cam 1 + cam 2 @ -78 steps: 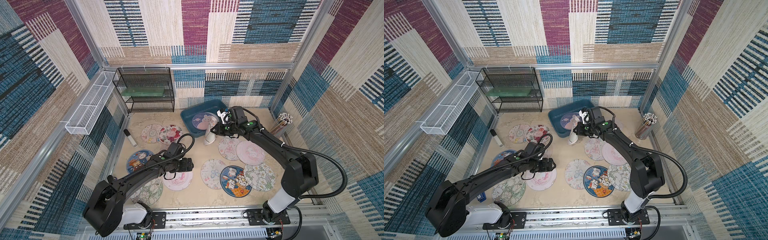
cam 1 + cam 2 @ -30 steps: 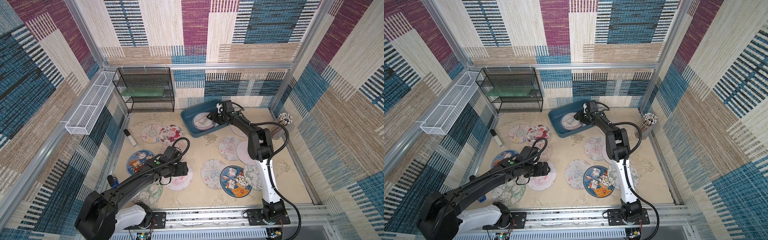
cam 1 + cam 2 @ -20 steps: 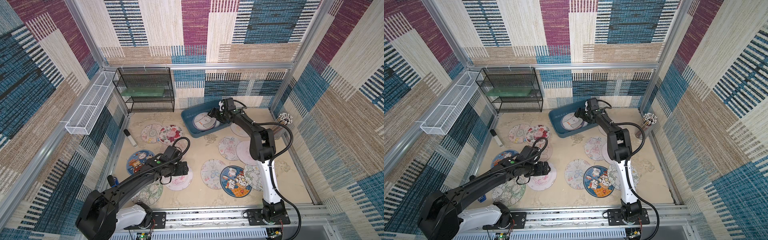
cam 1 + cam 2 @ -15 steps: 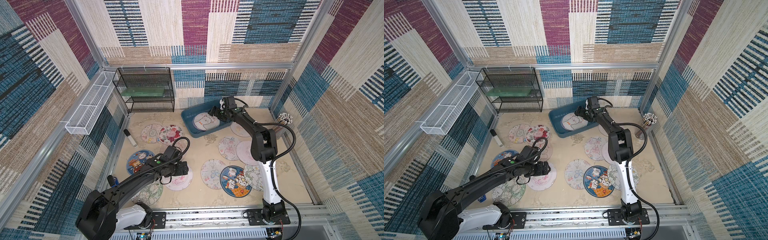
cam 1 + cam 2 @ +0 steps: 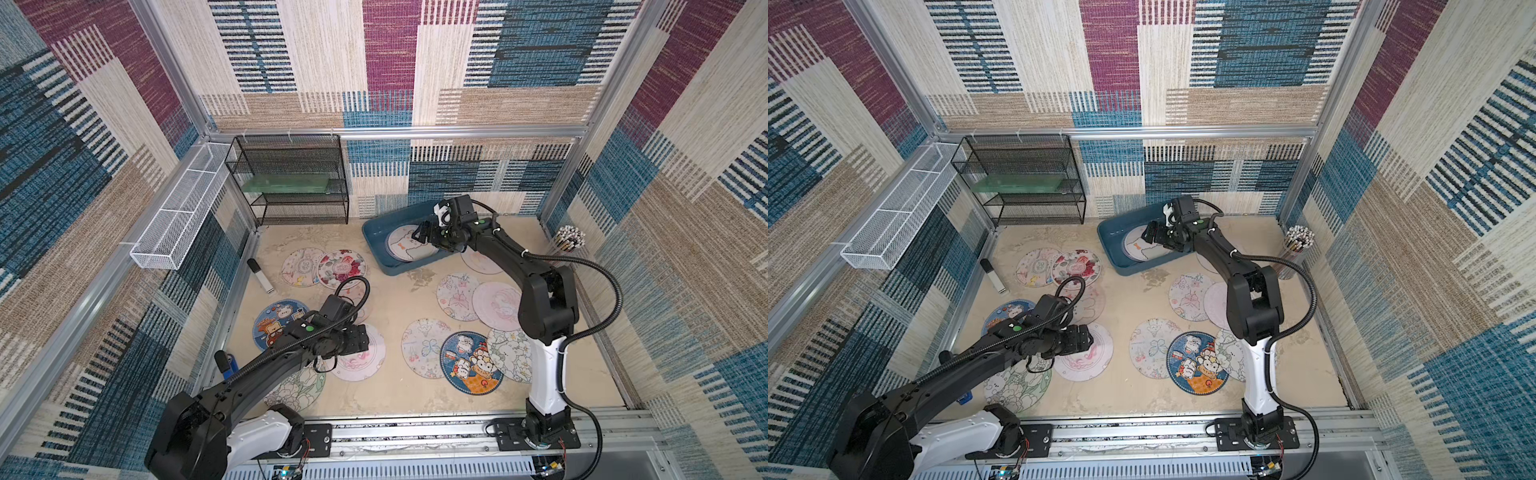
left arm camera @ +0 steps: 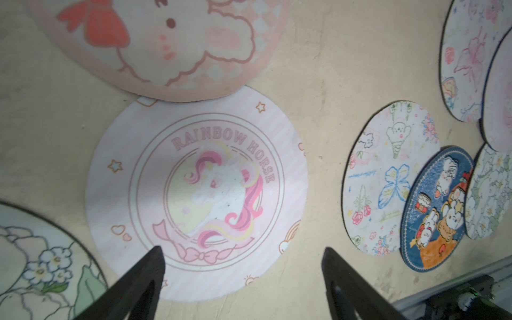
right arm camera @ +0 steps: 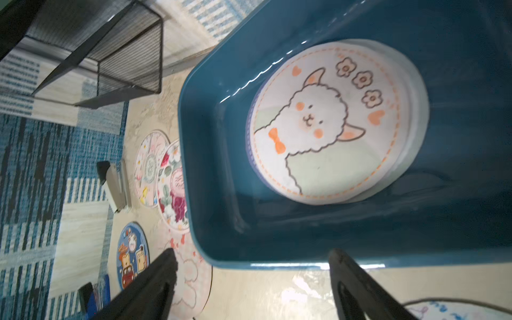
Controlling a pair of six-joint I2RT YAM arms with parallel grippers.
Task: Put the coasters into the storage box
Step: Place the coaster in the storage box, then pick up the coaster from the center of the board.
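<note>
**Right claw point(image 7: 252, 255) lets go: alpaca coaster point(image 7: 327, 124) now in the storage box point(image 7: 210, 155)**

Since a moment ago my right claw has spread wide and hangs empty over the storage box's near rim. The alpaca coaster tops a small stack inside; I can't count those beneath. Left claw point(image 6: 242, 249), wide open and empty, hovers over the rainbow-horse coaster point(image 6: 196, 194). I count twelve coasters point(image 5: 426, 354) on the worktop point(image 5: 395, 299), two dark blue.

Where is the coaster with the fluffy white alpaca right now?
The alpaca coaster lies flat inside the teal storage box, atop another coaster. In both top views the box sits near the back wall, right of the black rack.
</note>
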